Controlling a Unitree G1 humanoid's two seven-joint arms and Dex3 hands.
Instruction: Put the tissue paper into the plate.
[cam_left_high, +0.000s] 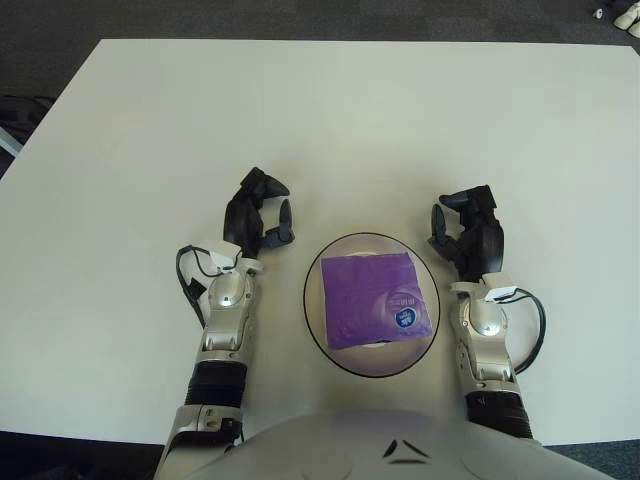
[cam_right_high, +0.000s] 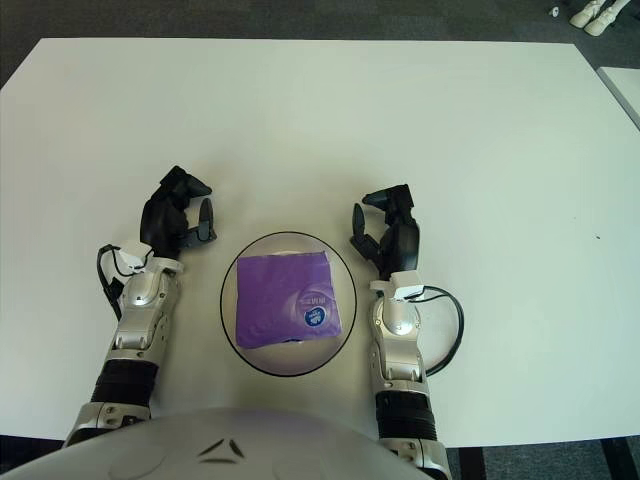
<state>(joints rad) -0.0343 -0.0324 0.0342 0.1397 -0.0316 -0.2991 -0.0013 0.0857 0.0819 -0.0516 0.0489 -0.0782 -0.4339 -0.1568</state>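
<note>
tissue pack (cam_left_high: 378, 299) lying inside plate (cam_left_high: 316, 318) | between both, touching neither | left robot hand (cam_left_high: 259, 213), right robot hand (cam_left_high: 468, 232) hanging released, empty

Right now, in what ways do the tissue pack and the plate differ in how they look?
The tissue pack is purple and roughly square, while the plate is white and round with a dark rim. The pack is smaller and lies inside the plate, which sits directly on the table. The pack carries a small round blue label; the plate shows no marking. Both lie flat between the left robot hand and the right robot hand, touched by neither.
</note>
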